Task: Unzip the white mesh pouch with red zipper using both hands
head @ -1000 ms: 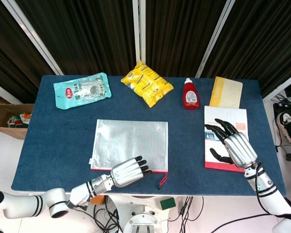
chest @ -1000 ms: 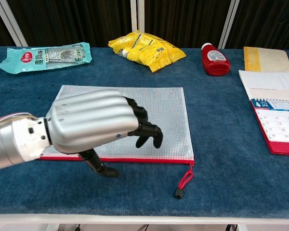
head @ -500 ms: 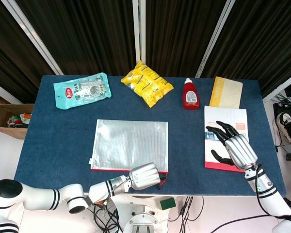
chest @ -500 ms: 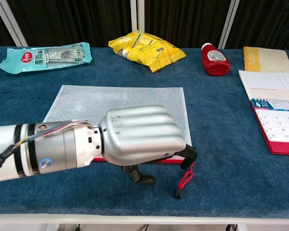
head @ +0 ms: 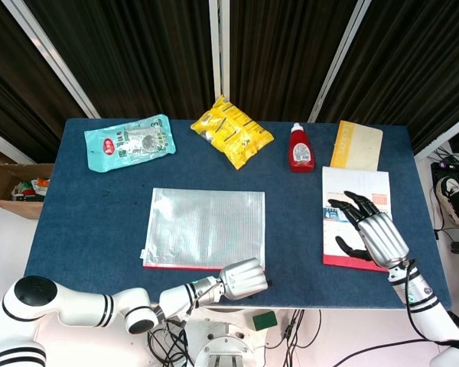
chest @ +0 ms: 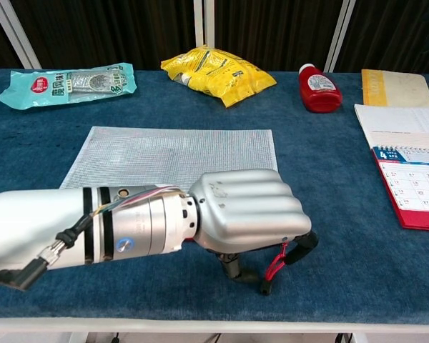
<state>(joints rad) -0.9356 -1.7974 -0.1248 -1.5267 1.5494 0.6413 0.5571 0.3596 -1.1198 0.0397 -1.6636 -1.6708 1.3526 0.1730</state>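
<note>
Mesh pouch (head: 205, 228) lies flat at centre of blue bench (head: 76, 222), red zipper edge twd robot. Red pull cord (chest: 274, 269) trails off pouch's near right corner onto the cloth, black tip at its end.

L hand (chest: 247, 214) sits low over that corner, knuckles up, fingers curled under; silver back hides most of zipper in chest view. Dark fingertips (chest: 305, 241) reach down right at the cord, look to touch it, but grip itself is hidden by the hand: cannot tell if cord is pinched or fingers just closed beside it. Head view shows the same L hand (head: 243, 278) at bench's near edge, covering pouch corner.

R hand (head: 371, 235) well apart to the right, over the red-edged calendar (head: 356, 188), fingers spread, holding nothing. No contact w/ calendar.

Rest on bench, far side: teal snack bag (head: 129, 141) far left, yellow snack bag (head: 231, 131) near centre, red bottle (head: 300, 148) lying to its right, tan booklet (head: 356, 144) beyond the calendar. Cardboard box (head: 15, 189) w/ items sits off bench at left, seen in head view only.
</note>
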